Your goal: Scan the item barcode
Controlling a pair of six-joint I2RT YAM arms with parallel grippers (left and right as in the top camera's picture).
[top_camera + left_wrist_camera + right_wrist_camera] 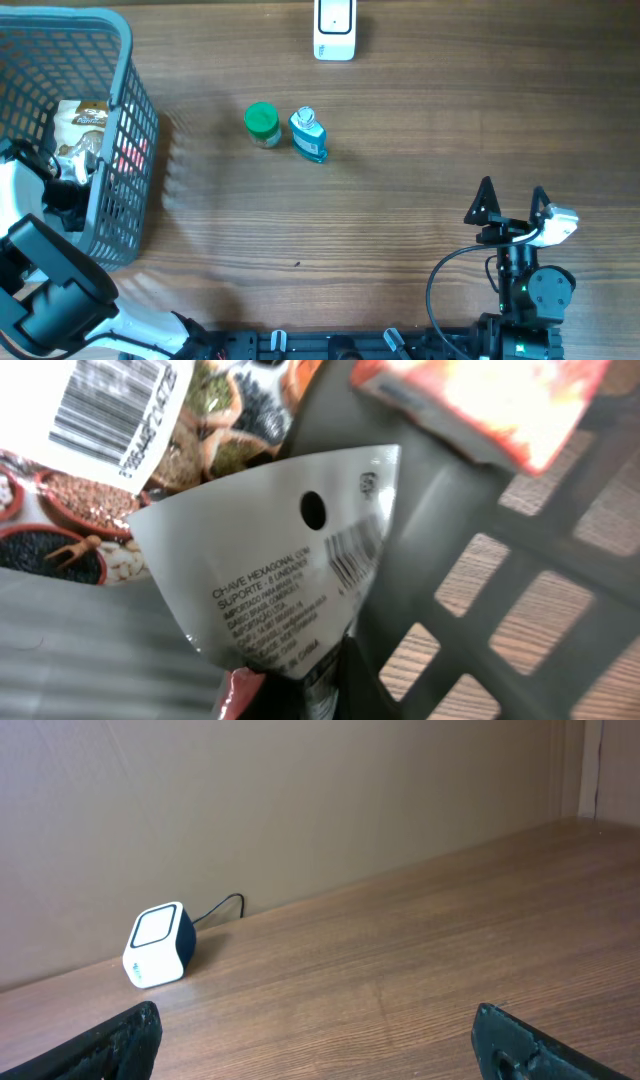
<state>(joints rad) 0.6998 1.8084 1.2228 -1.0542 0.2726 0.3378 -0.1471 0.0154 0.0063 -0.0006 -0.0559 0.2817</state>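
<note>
Presently, main risk: the thin white cardboard hang-card with a punched hole and a printed barcode (290, 560) is curling in the grip. It could be slipping free on the lift, because the pinch seems to be sitting only on its narrow lower end.
Second risk: the hang-card could be snagging on the wall of the grey plastic lattice basket (130, 70), which is standing just beside it. It could also be dragging along the grain-printed packet with a white barcode label (100, 420) that is lying just behind it.
Third risk: the card's barcode is facing the wrist camera, so it may be reaching the small white box scanner (334, 30) turned the wrong way and giving no read.
Left pincer: the left pincer (72, 168) is reaching down into the basket with its jaws pressed together. Its fingers are hiding under the card in the wrist view. Judging by how the card is tapering to the bottom centre there, it is pinching the card's lower end.
Right pincer: the right pincer (512, 200) is hovering spread wide over the brown wooden table (400, 250) at the front right, gripping nothing.
Item position: the hang-card is sitting inside the basket at the table's left end, fanning up and away from the left pincer, well apart from the scanner at the far edge.
Between them: a green-lidded jar (262, 123) and a blue bottle (308, 135) are standing side by side.
</note>
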